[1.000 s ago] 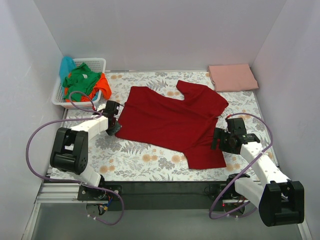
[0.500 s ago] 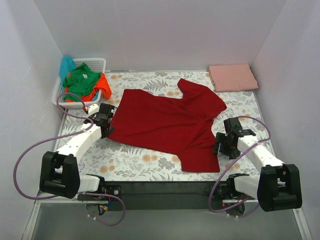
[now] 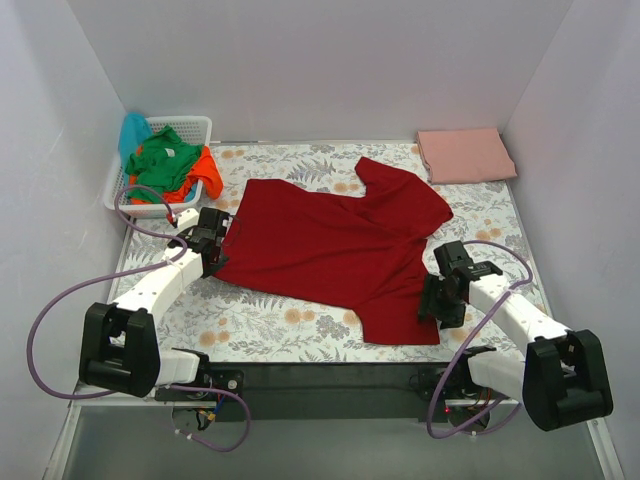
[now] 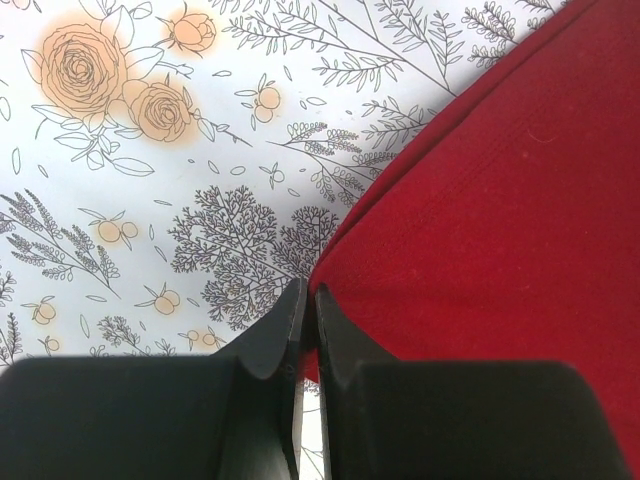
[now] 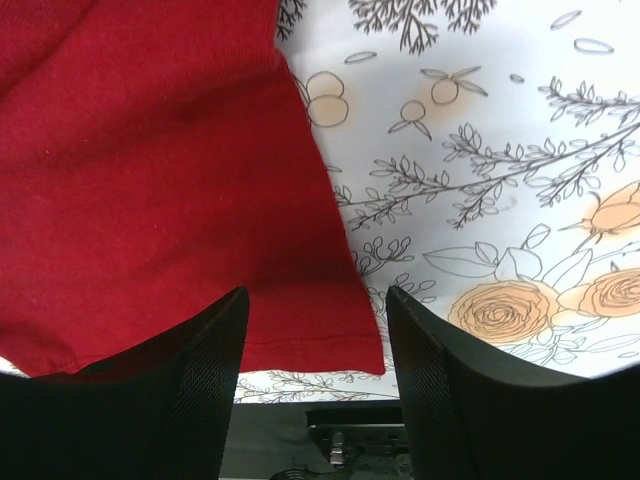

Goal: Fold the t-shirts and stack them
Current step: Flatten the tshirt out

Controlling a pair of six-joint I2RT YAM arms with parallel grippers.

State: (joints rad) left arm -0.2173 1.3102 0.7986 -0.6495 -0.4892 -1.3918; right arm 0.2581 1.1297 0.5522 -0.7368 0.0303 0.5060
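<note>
The dark red t-shirt (image 3: 340, 250) lies spread on the flowered table, collar end to the back right. My left gripper (image 3: 219, 256) is at its left edge and shut on the cloth. In the left wrist view the fingers (image 4: 305, 312) pinch the red edge (image 4: 480, 200). My right gripper (image 3: 430, 306) is open over the shirt's near right corner. In the right wrist view that gripper (image 5: 318, 300) straddles the hem corner (image 5: 330, 345) without holding it. A folded salmon pink t-shirt (image 3: 465, 155) lies at the back right. Green (image 3: 160, 160), orange (image 3: 207, 170) and turquoise (image 3: 133, 132) t-shirts sit in the basket.
The white lattice basket (image 3: 195, 127) stands at the back left against the wall. White walls close in the table on three sides. The black front rail (image 3: 330, 375) runs between the arm bases. The table's near edge shows in the right wrist view (image 5: 300, 385).
The left arm has drawn the shirt's left edge leftward and swung its elbow out. The right gripper has moved back and down onto the shirt's near right corner.
</note>
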